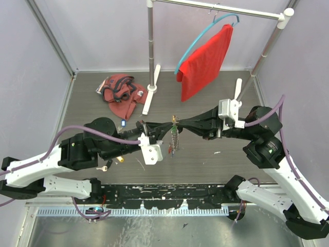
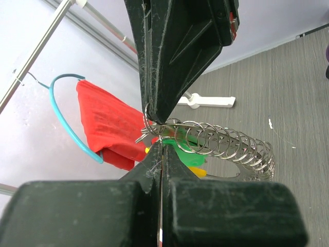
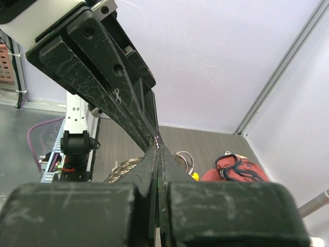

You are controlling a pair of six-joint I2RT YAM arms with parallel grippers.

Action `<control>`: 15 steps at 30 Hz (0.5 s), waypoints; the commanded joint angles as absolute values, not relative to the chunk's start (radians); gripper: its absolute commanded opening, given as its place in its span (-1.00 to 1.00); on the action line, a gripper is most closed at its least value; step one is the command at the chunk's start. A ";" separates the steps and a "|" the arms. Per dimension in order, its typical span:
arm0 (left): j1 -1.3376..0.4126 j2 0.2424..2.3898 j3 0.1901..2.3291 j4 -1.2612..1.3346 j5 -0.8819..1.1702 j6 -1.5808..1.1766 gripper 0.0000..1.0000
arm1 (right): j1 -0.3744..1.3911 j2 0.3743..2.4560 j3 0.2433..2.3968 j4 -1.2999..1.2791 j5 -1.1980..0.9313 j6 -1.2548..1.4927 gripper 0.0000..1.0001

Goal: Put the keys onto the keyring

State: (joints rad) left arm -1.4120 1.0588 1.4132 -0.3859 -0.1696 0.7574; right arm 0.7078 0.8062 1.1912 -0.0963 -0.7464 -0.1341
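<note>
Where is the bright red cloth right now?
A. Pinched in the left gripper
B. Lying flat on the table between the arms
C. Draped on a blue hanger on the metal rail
C: the bright red cloth hangs from the blue hanger hooked on the metal rail, clear of both arms.

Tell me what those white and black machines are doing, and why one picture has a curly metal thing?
They are two robot arms bolted to a table. One camera looks down from above; the other two sit on the wrists, so you see each arm's own black fingers up close. The left pincer and right pincer meet in the middle, both shut on the keyring, a chain of springy wire loops. A green key hangs on it already. More keys lie on the table, beside a crumpled reddish cloth. Behind, a red cloth hangs from a blue hanger.
</note>
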 commanded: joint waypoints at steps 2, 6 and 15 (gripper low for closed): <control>-1.420 1.033 1.389 -0.364 -0.149 0.724 -0.94 | 0.703 0.772 1.181 0.107 -0.620 -0.111 -0.99; -1.420 1.027 1.379 -0.344 -0.154 0.716 -0.97 | 0.703 0.769 1.168 0.120 -0.611 -0.110 -0.98; -1.421 1.009 1.367 -0.311 -0.152 0.708 -1.00 | 0.703 0.756 1.155 0.117 -0.589 -0.121 -0.99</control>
